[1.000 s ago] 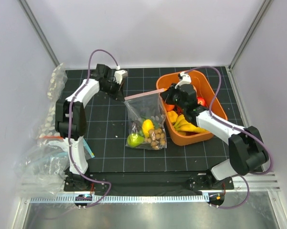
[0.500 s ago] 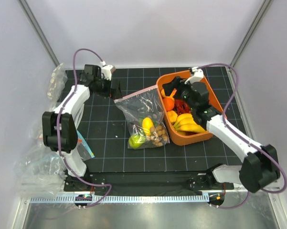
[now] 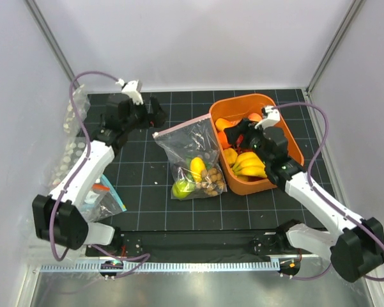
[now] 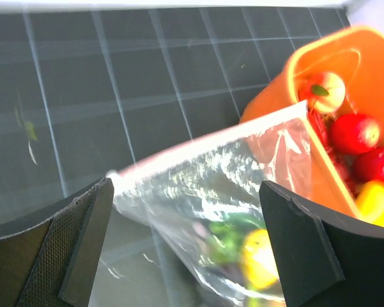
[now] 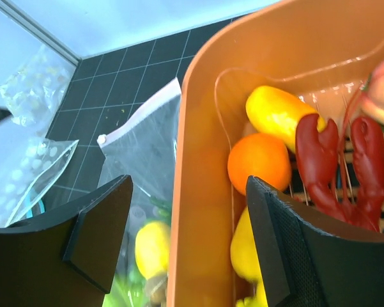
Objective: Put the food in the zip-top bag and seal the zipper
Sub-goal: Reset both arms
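Note:
The clear zip-top bag (image 3: 193,153) lies on the black mat, leaning against the orange tub (image 3: 292,137). Inside it are a yellow piece (image 3: 197,168), a green piece (image 3: 180,188) and a brown nut cluster (image 3: 209,181). Its pink zipper (image 3: 181,126) runs along the far rim; I cannot tell whether it is pressed together. More food lies in the tub: bananas (image 3: 250,163), an orange (image 5: 259,160), a red lobster (image 5: 342,166) and red fruits (image 4: 354,131). My left gripper (image 3: 157,116) hovers open and empty just left of the zipper (image 4: 198,144). My right gripper (image 3: 234,135) is open and empty, hovering above the tub.
Spare clear bags with bold white dots lie along the left wall (image 3: 70,121) and at the near left (image 3: 64,211). White enclosure walls close in the mat on three sides. The arms' bases stand at the near edge.
Both grippers have opened from shut. The left arm has drawn back to the left, away from the bag's rim. The right arm has risen and pulled back. The bag's mouth has shifted slightly left.

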